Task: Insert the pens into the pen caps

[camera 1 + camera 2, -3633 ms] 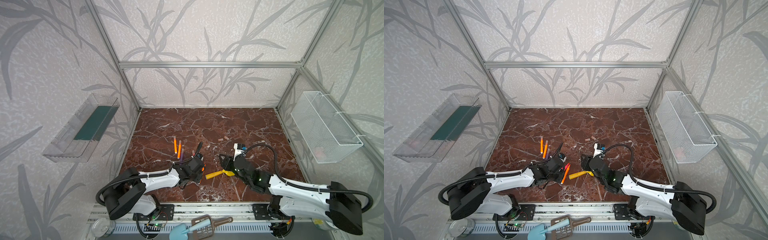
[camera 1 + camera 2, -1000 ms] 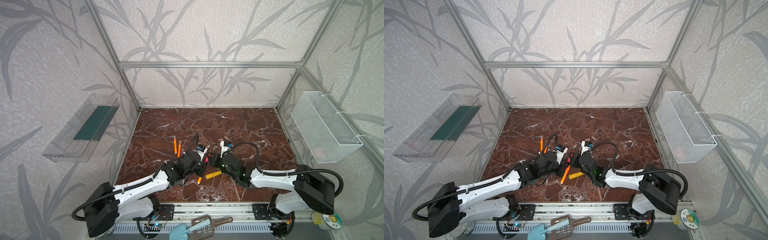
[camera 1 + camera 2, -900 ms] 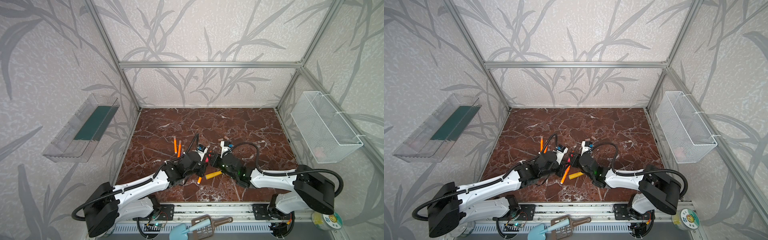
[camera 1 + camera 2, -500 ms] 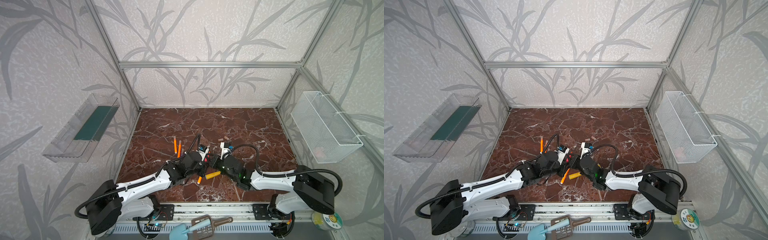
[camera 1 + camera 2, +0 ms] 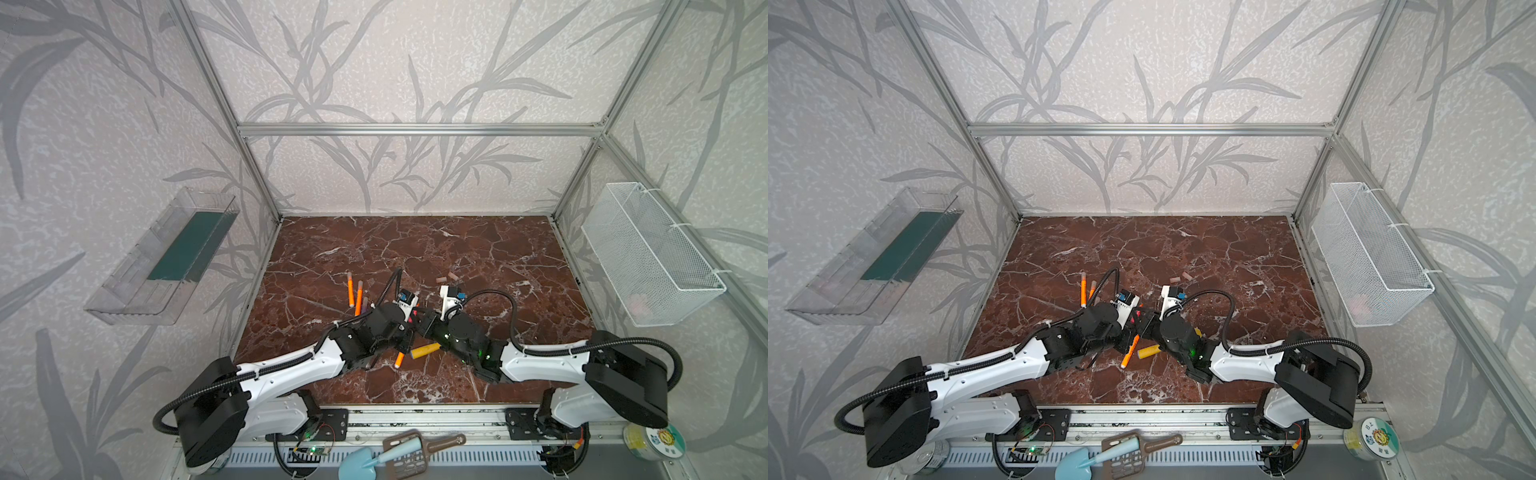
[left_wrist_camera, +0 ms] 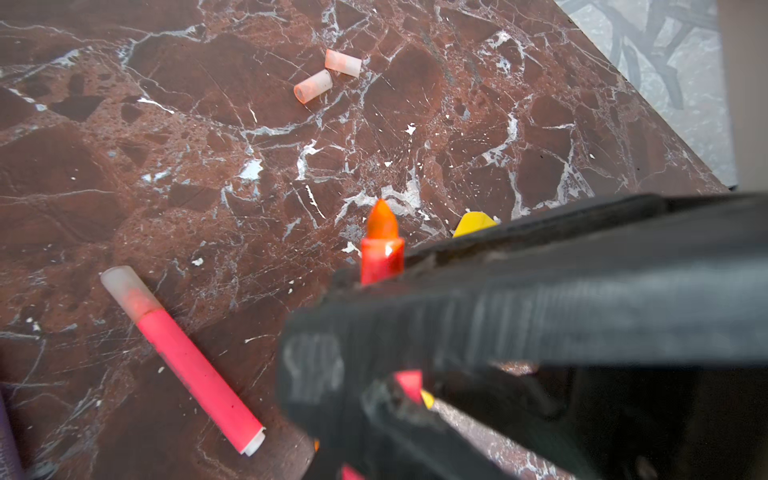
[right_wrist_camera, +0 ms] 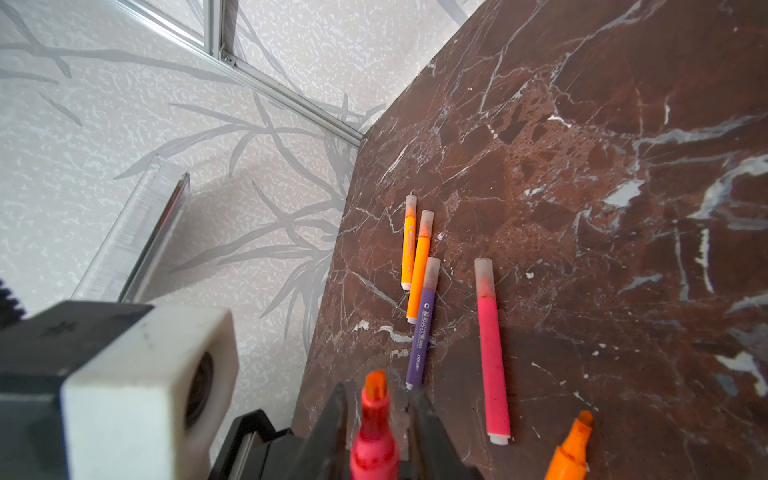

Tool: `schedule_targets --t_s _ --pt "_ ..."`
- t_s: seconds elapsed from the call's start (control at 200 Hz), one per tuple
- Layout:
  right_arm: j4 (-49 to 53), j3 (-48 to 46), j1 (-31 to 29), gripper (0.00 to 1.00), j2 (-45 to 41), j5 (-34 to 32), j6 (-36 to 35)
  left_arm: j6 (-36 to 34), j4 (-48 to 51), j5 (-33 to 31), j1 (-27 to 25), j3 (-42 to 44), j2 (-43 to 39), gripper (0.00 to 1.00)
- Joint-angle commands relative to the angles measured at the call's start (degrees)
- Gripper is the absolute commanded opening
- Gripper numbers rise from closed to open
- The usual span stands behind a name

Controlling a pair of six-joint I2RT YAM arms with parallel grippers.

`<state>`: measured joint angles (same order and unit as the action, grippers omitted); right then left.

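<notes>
Mid-frame in both top views, the left gripper (image 5: 409,323) clamps an uncapped red pen (image 7: 374,440), while the right gripper (image 7: 377,391) stands slightly open around its barrel. Two loose pen caps (image 6: 312,85) lie on the marble table (image 5: 478,249) just upper right of the grippers, and capped pens (image 5: 358,297) lie upper left.
</notes>
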<state>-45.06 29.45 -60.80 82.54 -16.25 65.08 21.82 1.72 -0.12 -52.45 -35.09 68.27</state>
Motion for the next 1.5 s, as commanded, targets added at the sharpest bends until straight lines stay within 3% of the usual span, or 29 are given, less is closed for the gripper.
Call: schedule_targets --t_s 0.0,0.09,0.195,0.305,0.425,0.565,0.785,1.224,1.494 --pt "0.78 -2.1 -0.11 0.46 -2.95 -5.27 -1.83 1.06 1.11 -4.15 0.1 0.1 -0.94 0.0" --pt "9.84 -2.42 4.09 0.52 -8.28 -4.96 -3.16 2.06 2.28 -5.63 0.43 0.69 -1.56 0.0" --pt "25.38 0.18 10.57 0.56 -14.42 -3.31 -5.11 3.08 1.49 -2.97 0.63 1.82 -1.22 0.0" --pt "34.62 2.36 16.77 0.59 -17.47 -2.15 -8.95 0.87 0.02 -1.35 0.84 0.99 0.3 0.0" --pt "36.93 4.46 23.98 0.62 -15.57 2.73 -11.45 -1.7 0.94 -1.97 2.49 -5.13 4.57 0.0" --pt "39.65 13.01 30.45 0.61 -6.25 11.87 -14.54 -3.1 2.63 -1.73 6.48 -12.47 11.85 0.0" --pt "49.65 27.01 30.64 0.56 8.34 16.2 -20.1 -3.8 8.96 -5.02 10.0 -18.81 16.8 0.0" --pt "58.03 36.94 30.4 0.52 20.92 18.36 -24.0 0.99 3.08 -1.91 10.08 -8.4 10.92 0.0" --pt "64.07 43.94 30.3 0.5 27.41 14.82 -24.85 0.31 2.59 -1.32 10.06 -4.51 5.8 0.0"
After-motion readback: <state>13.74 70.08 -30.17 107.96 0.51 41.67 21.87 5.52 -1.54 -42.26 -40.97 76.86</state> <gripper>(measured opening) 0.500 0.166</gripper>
